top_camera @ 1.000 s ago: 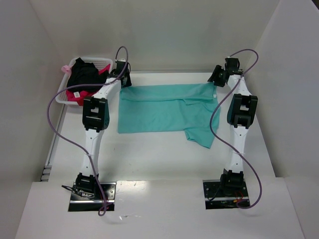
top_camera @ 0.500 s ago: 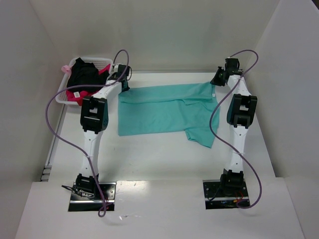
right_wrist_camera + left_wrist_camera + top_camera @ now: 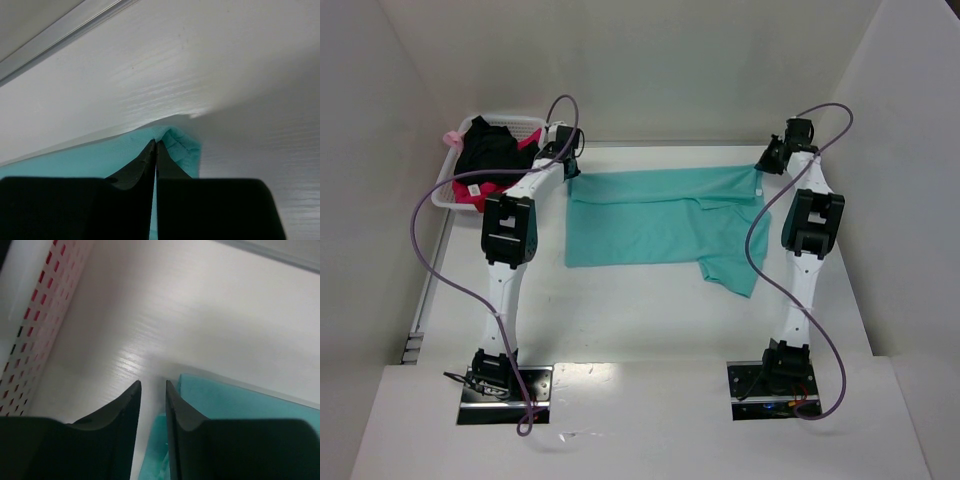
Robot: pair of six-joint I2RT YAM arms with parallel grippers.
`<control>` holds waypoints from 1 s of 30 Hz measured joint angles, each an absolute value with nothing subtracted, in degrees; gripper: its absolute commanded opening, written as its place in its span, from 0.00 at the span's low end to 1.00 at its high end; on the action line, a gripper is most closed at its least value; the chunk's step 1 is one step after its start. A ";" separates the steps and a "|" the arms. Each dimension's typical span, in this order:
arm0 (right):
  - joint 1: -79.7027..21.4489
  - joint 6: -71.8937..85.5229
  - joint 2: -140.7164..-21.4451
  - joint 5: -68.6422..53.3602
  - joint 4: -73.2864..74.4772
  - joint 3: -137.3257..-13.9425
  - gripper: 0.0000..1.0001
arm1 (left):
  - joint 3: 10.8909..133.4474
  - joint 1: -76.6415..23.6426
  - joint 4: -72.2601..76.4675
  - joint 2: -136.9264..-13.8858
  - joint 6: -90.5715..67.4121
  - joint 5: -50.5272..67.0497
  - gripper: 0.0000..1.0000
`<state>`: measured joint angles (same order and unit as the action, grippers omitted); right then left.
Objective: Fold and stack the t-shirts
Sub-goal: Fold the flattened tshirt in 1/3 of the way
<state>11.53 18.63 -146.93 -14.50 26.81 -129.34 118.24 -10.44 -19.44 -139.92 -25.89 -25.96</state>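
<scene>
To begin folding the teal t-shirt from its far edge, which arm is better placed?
Right. The right gripper is shut on the far right corner of the teal t-shirt. The left gripper is at the far left corner, but its jaws stand apart, with no clear grip.

We see even, bright overhead light; soft glare streaks the white table (image 3: 130,360) in both wrist views, where the dark fingers (image 3: 122,412) blur close up.

A white lattice basket (image 3: 442,198) sits at the tabletop's (image 3: 640,310) far left corner. A grey rail (image 3: 420,310) runs along its left edge.
</scene>
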 measured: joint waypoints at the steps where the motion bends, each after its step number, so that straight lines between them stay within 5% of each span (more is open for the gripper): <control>1: 11.75 18.63 -146.93 -14.33 26.85 -129.34 0.03 | 118.74 -10.44 -19.40 -139.94 -25.89 -25.85 0.30; 6: 12.43 18.79 -146.93 -14.00 26.94 -129.32 0.03 | 121.30 -10.44 -19.31 -140.44 -25.85 -24.84 0.28; 14: 12.73 18.72 -146.93 -13.80 26.94 -129.03 0.03 | 122.91 -10.48 -19.33 -141.21 -25.41 -19.29 0.45; 30: 13.76 18.57 -146.61 -13.67 26.87 -126.80 0.03 | 123.00 -13.30 -19.79 -142.76 -22.50 -12.27 0.46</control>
<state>13.76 18.57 -146.61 -13.67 26.87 -126.80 123.00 -13.30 -19.79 -142.76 -22.50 -12.27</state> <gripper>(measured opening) 0.036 0.437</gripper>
